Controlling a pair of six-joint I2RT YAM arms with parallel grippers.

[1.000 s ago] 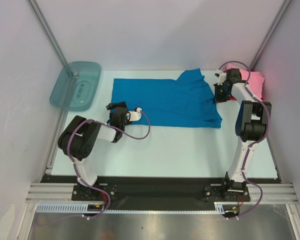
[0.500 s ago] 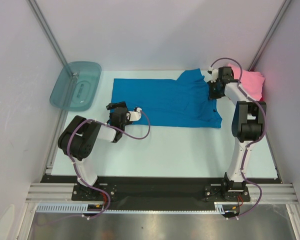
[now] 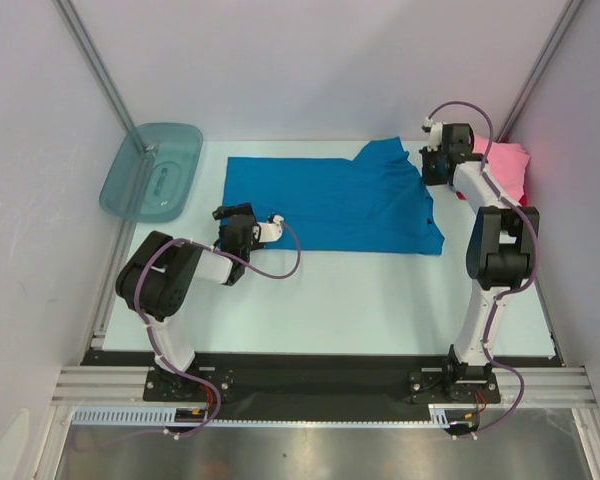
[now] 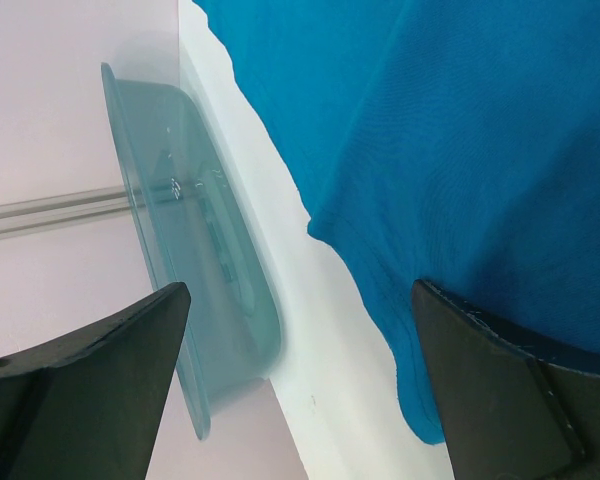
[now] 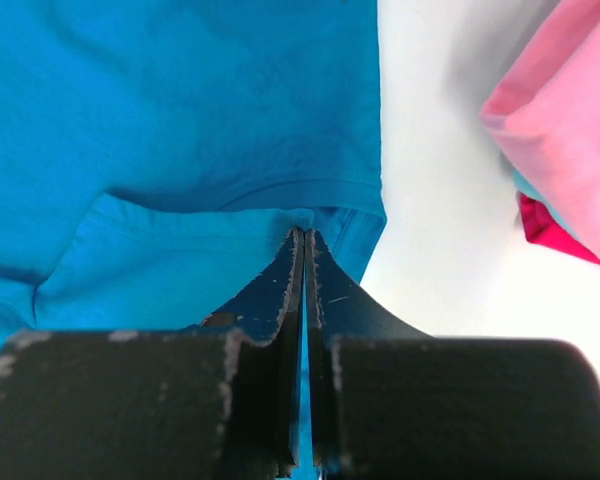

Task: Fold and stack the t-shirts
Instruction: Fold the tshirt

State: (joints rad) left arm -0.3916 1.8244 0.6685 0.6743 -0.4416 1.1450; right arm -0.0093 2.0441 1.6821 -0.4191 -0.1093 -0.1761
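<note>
Hem of blue t-shirt pinched in shut right pincer; left pincer wide open, empty, at shirt edge.

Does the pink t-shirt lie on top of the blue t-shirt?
No, the pink t-shirt lies beside the blue t-shirt, with a strip of bare white table between them.

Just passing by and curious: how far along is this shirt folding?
Done: a pink shirt lies folded on a pile in the far right corner. In hand: the right gripper is shut on an edge of the blue shirt; the left gripper hangs open beside it. Left: folding and stacking it.
</note>
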